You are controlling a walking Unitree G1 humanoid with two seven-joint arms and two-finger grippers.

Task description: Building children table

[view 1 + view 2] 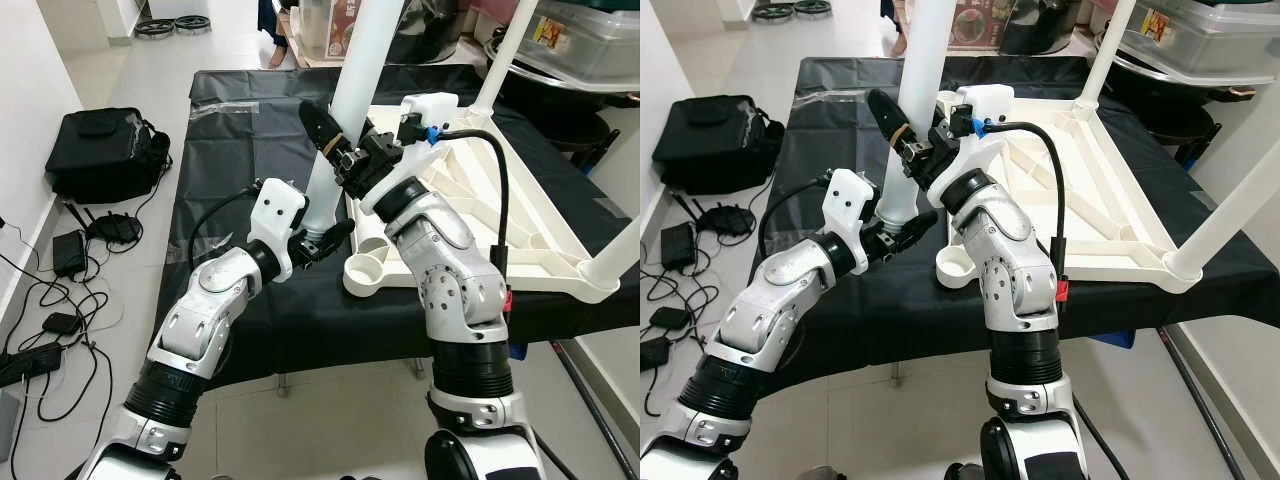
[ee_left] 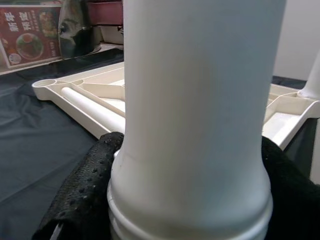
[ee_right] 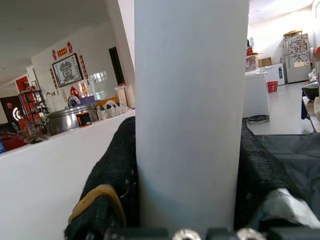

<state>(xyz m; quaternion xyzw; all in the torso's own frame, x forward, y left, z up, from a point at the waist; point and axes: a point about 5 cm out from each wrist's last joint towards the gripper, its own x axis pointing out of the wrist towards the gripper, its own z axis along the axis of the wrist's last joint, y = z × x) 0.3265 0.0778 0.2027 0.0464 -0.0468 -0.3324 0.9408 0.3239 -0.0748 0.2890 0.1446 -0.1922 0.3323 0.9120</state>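
A white table leg [image 1: 358, 75] stands nearly upright over the near left corner of an upside-down white tabletop [image 1: 520, 235]. My left gripper [image 1: 325, 238] is shut on the leg's lower end, just above its ridged tip [image 2: 190, 220]; a black finger [image 2: 80, 195] presses either side. Higher up, my right gripper [image 1: 337, 142] is shut on the same leg [image 3: 190, 110], its fingers [image 3: 115, 175] wrapping the shaft. Just right of the leg's foot lies the tabletop's open round corner socket [image 1: 367, 268]. Two other legs [image 1: 503, 55] [image 1: 620, 255] stand in their corners.
A black sheet [image 1: 230, 130] covers the work table under the tabletop. On the floor to the left lie a black bag [image 1: 100, 150], power adapters [image 1: 70, 250] and cables. A clear plastic bin [image 1: 590, 40] sits at the back right.
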